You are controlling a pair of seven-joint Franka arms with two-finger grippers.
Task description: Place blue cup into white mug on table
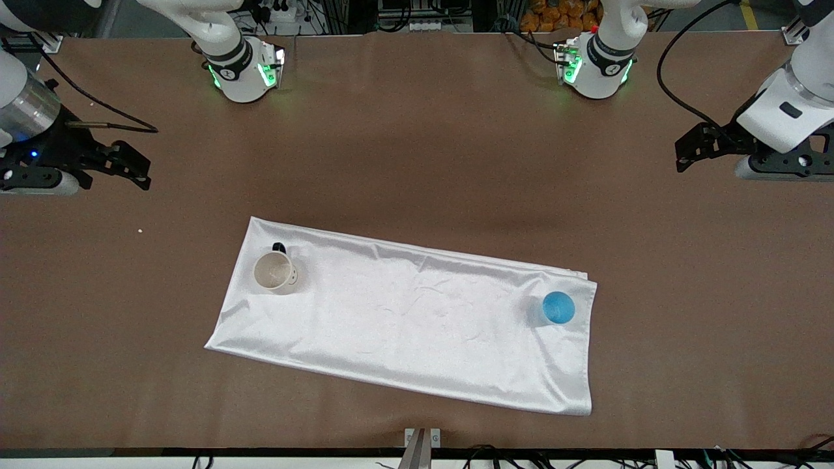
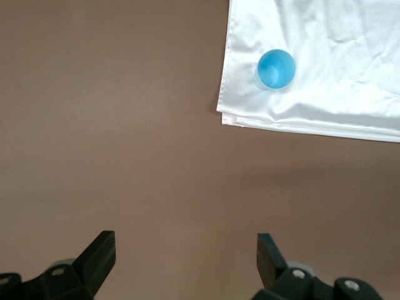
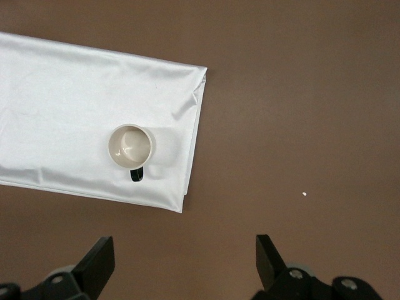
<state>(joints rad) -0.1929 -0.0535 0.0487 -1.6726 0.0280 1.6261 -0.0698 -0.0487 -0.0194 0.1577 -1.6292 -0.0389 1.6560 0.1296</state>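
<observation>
We find the brown bench (image 1: 417, 150) carrying a white satin cloth (image 1: 417, 319) laid flat with some creases, set at a slant across the middle of the surface. The white mug (image 1: 276, 271) stands upright on the cloth near the corner toward the right arm's end of the bench, mouth up, its interior bare, its black handle (image 1: 279, 247) turned toward the robots' bases. The blue cup (image 1: 558, 307) stands upright on the same cloth near the edge toward the left arm's end, mouth up, well apart from the mug. Neither vessel is touched by either arm.

The left hand (image 1: 692, 150) hangs over bare bench at the left arm's end, clear of the cloth. Its wrist view shows both fingers (image 2: 100, 253) spread wide with only bench surface between them; it holds nothing. The right hand (image 1: 133, 166) hangs over bare bench at the right arm's end, likewise clear of the cloth, its fingers (image 3: 100, 256) equally wide apart and holding nothing. We also note a small pale speck (image 1: 140, 230) on the bench near the right hand.
</observation>
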